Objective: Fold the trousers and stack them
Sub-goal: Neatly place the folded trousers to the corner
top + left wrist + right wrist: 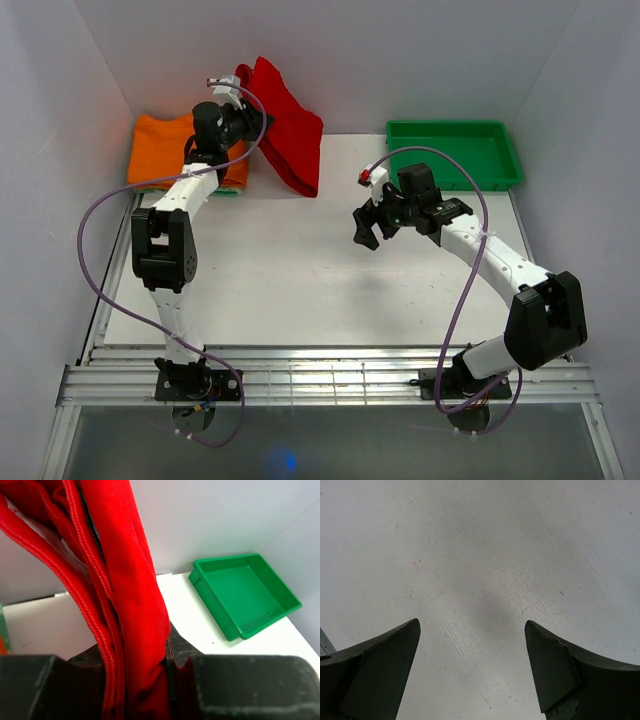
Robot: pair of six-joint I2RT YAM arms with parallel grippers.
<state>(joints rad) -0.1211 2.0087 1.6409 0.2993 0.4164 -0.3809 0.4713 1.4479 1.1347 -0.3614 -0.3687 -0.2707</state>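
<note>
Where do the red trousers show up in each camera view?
Top external: red trousers sit upper left of centre, held by the left gripper.
Left wrist: red trousers fill the left half, clamped at the bottom.
Right wrist: not in it.
Shared landmark: green tray, right of the trousers in the top view and in the left wrist view.
</note>
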